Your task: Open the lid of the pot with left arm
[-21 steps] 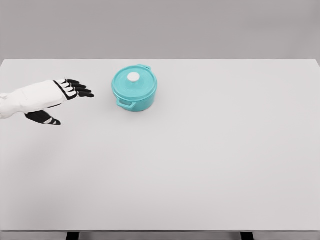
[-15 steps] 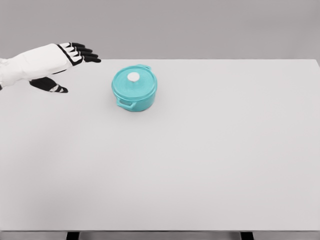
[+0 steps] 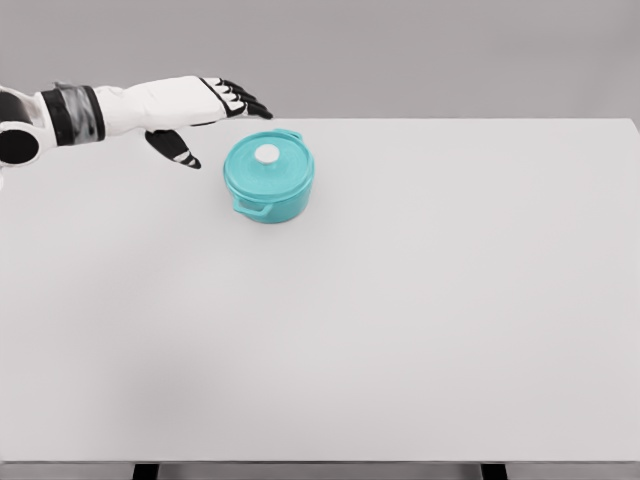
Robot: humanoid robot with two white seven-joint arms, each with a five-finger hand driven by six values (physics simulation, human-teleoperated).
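Here the left hand [image 3: 195, 110], fingers spread and empty, hovers beside the teal pot [image 3: 269, 178] on a white table [image 3: 400, 300], grey wall [image 3: 420, 50] behind.

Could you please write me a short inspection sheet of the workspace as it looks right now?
Surface: white table, plain and flat.
Job's things: teal pot stands upright at the far left-centre of the table; its lid is on, with the white knob on top.
Clutter: nothing seen.
Hands: left hand hovers above and left of the pot, fingers extended, thumb hanging below, holding nothing and not touching the lid; right hand not in view.
Cables: nothing seen.
Surroundings: plain grey backdrop behind the table; dark table legs show at the bottom edge.
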